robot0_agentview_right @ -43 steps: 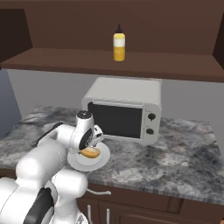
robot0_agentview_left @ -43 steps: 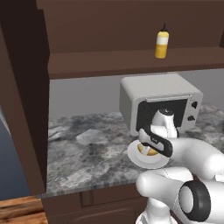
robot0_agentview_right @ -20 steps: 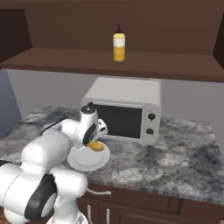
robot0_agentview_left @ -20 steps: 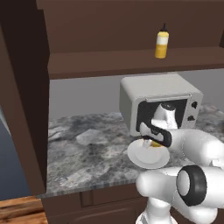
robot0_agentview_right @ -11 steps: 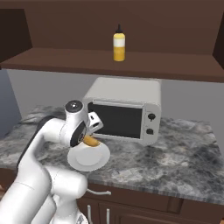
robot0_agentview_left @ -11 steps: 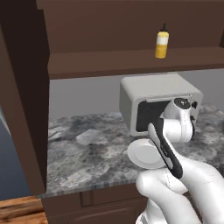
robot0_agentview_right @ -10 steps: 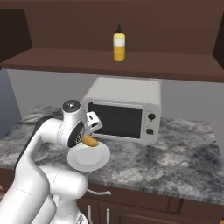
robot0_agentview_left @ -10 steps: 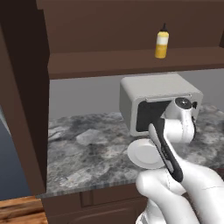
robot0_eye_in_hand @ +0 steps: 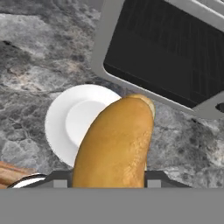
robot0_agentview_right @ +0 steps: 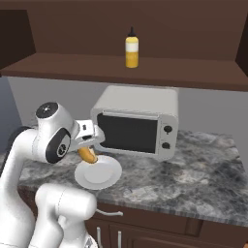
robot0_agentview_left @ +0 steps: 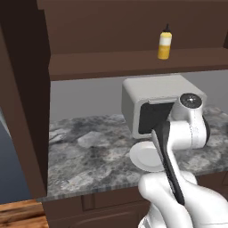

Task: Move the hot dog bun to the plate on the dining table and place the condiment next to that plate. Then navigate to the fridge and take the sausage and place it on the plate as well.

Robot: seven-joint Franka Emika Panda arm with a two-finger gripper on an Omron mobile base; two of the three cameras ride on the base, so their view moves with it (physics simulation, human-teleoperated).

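My gripper [robot0_agentview_right: 91,151] is shut on the hot dog bun [robot0_agentview_right: 87,155], a golden-tan oblong. It hangs just above a white round plate [robot0_agentview_right: 100,175] on the counter, in front of the microwave. In the hand view the bun [robot0_eye_in_hand: 116,140] juts out from between my fingers over that white plate [robot0_eye_in_hand: 72,120]. The condiment [robot0_agentview_right: 131,47], a yellow squeeze bottle with a dark nozzle, stands upright on the wooden shelf above; the left base view has the condiment [robot0_agentview_left: 164,42] at the upper right. The greyish-blue plate, the dining table, the fridge and the sausage are out of view.
A grey microwave [robot0_agentview_right: 140,123] with a dark door stands on the marbled wall counter [robot0_agentview_right: 203,179], close behind the bun. A dark wooden shelf [robot0_agentview_right: 111,68] runs above it. A tall dark cabinet side [robot0_agentview_left: 22,111] stands at the left. My own arm [robot0_agentview_left: 178,142] hides the gripper in the left base view.
The bun has come up off the white plate in my gripper and shifted a little left. My arm has swung its elbow up and over. The condiment has not moved.
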